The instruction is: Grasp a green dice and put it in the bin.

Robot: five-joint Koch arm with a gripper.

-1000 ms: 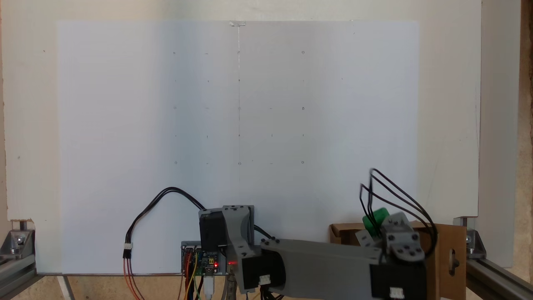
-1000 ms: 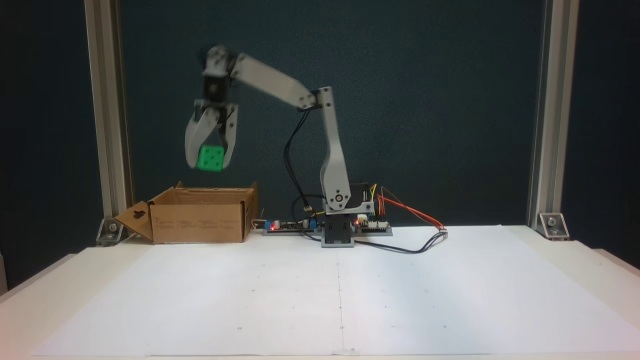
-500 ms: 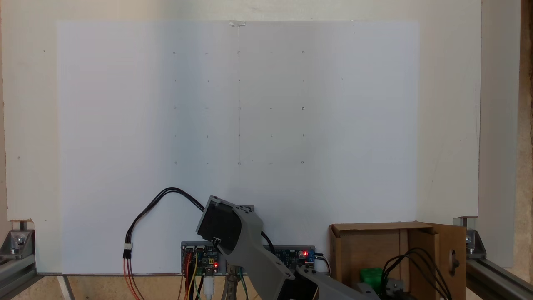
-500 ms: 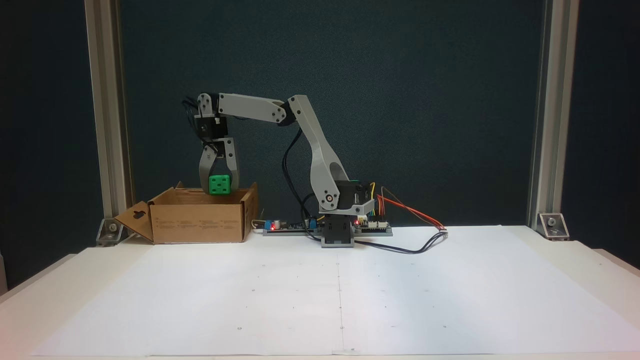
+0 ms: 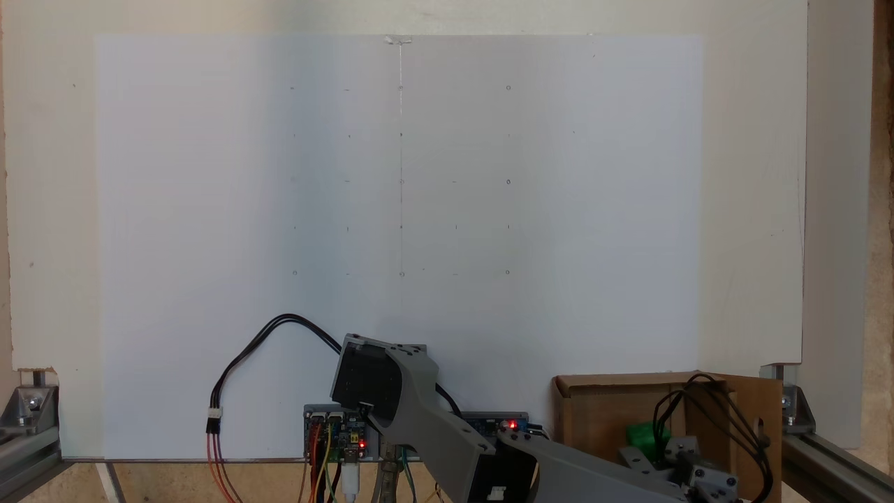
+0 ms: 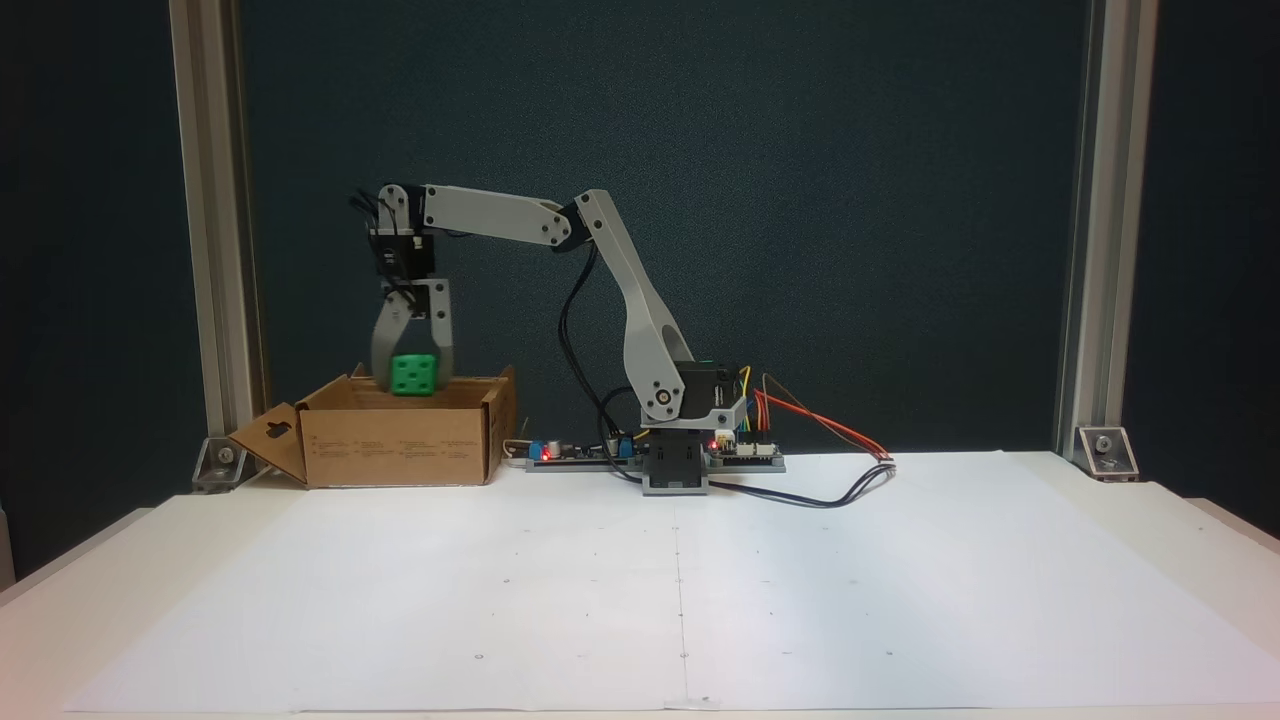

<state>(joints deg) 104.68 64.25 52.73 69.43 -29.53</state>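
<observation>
Where the grey plastic arm (image 6: 640, 300) reaches sideways from its base, we see the gripper (image 6: 413, 378) pointing straight down, its two jaws pinching the small bright green plastic dice with rounded edges (image 6: 413, 374) between them. The face of the cube turned toward this fixed view carries sunken pips of the same green; we cannot count them with certainty. The dice hangs at the level of the top rim of the brown corrugated cardboard bin (image 6: 400, 445), over its open mouth and near its middle as this view shows it; whether its lower edge has passed below the rim we cannot tell. One flap of the bin, pierced by an oval handle hole, folds outward on the left (image 6: 268, 435). In a fixed view from above, we see the same green dice (image 5: 641, 434) inside the outline of the bin (image 5: 601, 391), partly covered by the wrist and black cables (image 5: 705, 412), and clear of all the cardboard walls. The bin stands at the table's back left corner in the frontal view, just beside an aluminium frame post (image 6: 205, 230), and near the circuit boards (image 6: 570, 452) at the foot of the arm. The large white paper sheet marked with small dots (image 6: 680, 590) spreads out in front of the arm, and a black cable loop (image 5: 279, 342) lies on it near the base.
</observation>
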